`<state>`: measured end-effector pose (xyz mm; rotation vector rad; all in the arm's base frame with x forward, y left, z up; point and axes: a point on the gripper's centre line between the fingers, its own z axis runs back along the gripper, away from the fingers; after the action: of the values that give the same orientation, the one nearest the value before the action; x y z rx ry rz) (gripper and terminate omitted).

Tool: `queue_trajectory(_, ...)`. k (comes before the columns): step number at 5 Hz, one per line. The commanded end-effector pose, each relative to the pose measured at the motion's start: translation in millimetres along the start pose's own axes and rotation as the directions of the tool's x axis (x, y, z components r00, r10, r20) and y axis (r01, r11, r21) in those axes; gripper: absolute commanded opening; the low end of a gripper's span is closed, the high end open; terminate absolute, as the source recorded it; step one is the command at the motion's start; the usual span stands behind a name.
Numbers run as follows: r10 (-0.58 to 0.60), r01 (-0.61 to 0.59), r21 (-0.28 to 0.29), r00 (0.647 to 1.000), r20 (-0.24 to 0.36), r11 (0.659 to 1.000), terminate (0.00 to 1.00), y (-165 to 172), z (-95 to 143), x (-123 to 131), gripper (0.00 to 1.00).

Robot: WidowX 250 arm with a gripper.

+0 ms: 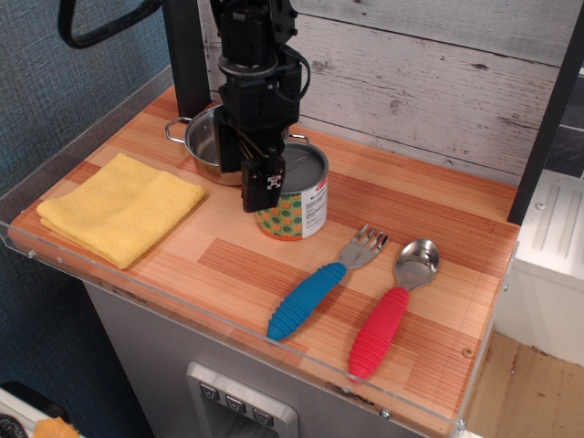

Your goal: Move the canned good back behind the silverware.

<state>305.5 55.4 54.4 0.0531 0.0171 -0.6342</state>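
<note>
Upright orange-labelled can (298,203) (grey lid) left of fork (324,280), spoon (394,307)

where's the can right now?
The can sits mid-table in the claw, just front-right of the steel pot and left of the fork.

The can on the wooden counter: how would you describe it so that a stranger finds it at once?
Look at the wooden counter by the grey plank wall, near the middle. The can stands between the black gripper and the blue-handled fork. Unlike the steel pot behind it, it has an orange label with green dots and a flat grey lid.
</note>
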Motion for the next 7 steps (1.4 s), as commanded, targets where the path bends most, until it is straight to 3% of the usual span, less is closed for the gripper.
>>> queue_trajectory(1,-0.036,0.034,0.048,0.998,0.050,0.998,0.00,8,23,20,1.00)
queue_trajectory(4,-0.073,0.071,0.034,0.995,0.068,0.997,0.00,4,18,47,1.00)
queue_trajectory(7,-0.141,0.136,0.049,0.982,0.123,0.989,0.00,-11,12,86,1.00)
